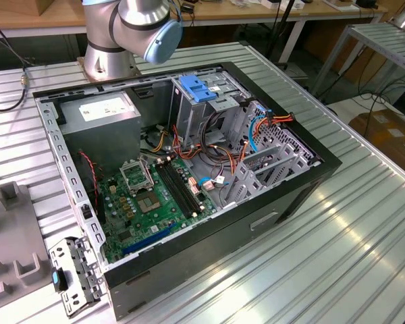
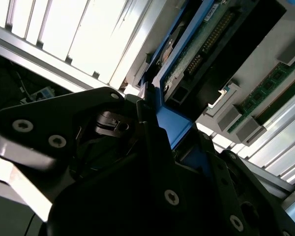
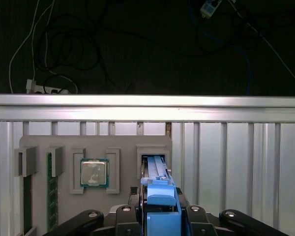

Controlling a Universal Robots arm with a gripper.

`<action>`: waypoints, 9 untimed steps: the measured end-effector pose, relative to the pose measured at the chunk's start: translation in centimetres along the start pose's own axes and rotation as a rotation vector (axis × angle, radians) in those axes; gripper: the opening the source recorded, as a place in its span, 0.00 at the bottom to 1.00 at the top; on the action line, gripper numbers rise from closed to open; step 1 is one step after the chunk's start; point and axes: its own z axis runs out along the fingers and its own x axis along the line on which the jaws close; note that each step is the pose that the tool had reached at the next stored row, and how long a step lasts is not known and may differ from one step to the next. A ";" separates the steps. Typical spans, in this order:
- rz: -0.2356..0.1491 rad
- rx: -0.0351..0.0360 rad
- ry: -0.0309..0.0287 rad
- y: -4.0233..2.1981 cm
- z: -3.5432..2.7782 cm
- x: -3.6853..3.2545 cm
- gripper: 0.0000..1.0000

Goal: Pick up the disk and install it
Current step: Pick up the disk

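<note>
The disk point(image 3: 156, 169) lies straight ahead of the claw point(image 3: 160, 214), on the claw's own line of reach. It stands on its thin edge in a slot of the grey fixture tray point(image 3: 123, 143), and its long axis runs from that slot directly back between the jaws. The jaws are drawn in narrow, one against each flat side of the disk's near end. No gap shows between them and the disk in the first wrist view, so I judge the claw closed on the disk across its thickness, not its width. I cannot tell whether the disk has lifted off the floor of the slot; its far end appears to sit within the slot's walls.

The tray lies on the ribbed metal counter point(image 3: 236, 162), close to the counter's edge rail. In the exterior view the tray point(image 1: 13, 236) sits at the counter's edge on the exterior view's left, well apart from the far side of the open computer case point(image 1: 310, 182).

The disk is slim and rectangular, with a blue plastic rail along its side and a blue moulded tab at the near end. In the second wrist view the disk point(image 2: 206, 46) shows a green circuit board with a row of pins, set in a dark casing. A processor chip point(image 3: 94, 173) and a memory stick point(image 3: 51, 191) occupy neighbouring pockets of the tray, just beside the disk's slot
</note>
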 end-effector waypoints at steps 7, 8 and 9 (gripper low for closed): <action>0.000 -0.0002 0.0001 0.00 -0.11 0.00 0.37; 0.000 -0.0001 0.0000 0.00 -0.15 0.00 0.37; 0.000 -0.0001 0.0001 0.00 -0.21 0.00 0.37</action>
